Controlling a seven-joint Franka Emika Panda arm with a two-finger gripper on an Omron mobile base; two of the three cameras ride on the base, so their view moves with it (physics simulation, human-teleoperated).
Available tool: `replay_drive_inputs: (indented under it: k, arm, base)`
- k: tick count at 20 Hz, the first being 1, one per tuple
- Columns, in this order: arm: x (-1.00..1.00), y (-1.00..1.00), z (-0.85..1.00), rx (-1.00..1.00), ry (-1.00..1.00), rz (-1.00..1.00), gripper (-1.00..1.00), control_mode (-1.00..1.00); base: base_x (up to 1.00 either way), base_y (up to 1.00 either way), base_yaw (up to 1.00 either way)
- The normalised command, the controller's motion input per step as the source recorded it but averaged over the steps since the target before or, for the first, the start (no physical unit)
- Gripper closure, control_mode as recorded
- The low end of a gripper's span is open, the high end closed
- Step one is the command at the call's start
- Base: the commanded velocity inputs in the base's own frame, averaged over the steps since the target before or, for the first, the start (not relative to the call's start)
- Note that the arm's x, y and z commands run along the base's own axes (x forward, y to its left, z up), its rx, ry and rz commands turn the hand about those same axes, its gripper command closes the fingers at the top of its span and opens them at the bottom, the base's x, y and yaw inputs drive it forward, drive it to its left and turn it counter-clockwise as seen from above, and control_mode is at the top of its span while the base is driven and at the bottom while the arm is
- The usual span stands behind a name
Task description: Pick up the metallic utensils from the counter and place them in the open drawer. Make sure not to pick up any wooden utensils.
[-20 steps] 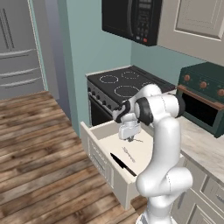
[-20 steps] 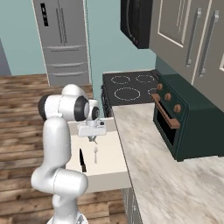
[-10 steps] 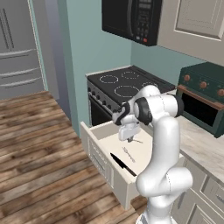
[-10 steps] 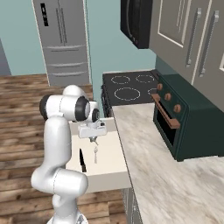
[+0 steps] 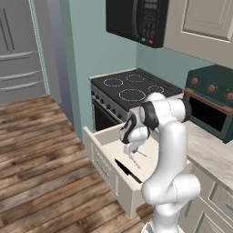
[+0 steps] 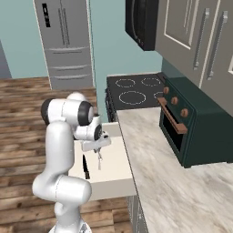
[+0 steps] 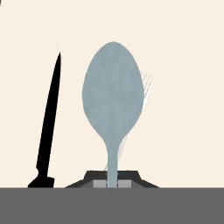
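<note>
Just beside spoon point(image 7: 113, 92), knife point(image 7: 49, 118)

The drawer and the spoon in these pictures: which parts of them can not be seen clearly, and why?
- Spoon: in the hand view the handle's end is hidden between the shut gripper fingertips.
- Spoon in both base views: too small; only a thin sliver under the gripper.
- Knife: in the hand view the handle is cut off by the bottom edge.
- Open drawer: in the left base view the arm covers its right part.
</note>
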Motion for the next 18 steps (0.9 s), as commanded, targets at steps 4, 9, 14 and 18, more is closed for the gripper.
replay_drive_inputs:
  k: [4,9,14,18]
  arm:
    - [0.00,0.05,-0.43,0.00,-0.06,0.00,1.00,-1.00]
    - [0.00,0.04,-0.31,0.00,-0.05,0.00,1.00,-1.00]
    - [0.00,0.00,-0.08,0.00,-0.04,0.00,1.00,-1.00]
    - [0.00,0.00,0.00,0.00,-0.02,0.00,1.00,-1.00]
  base:
    - [0.00,0.00,0.00]
    - [0.00,0.00,0.00]
    - [0.00,0.00,0.00]
    - [0.00,0.00,0.00]
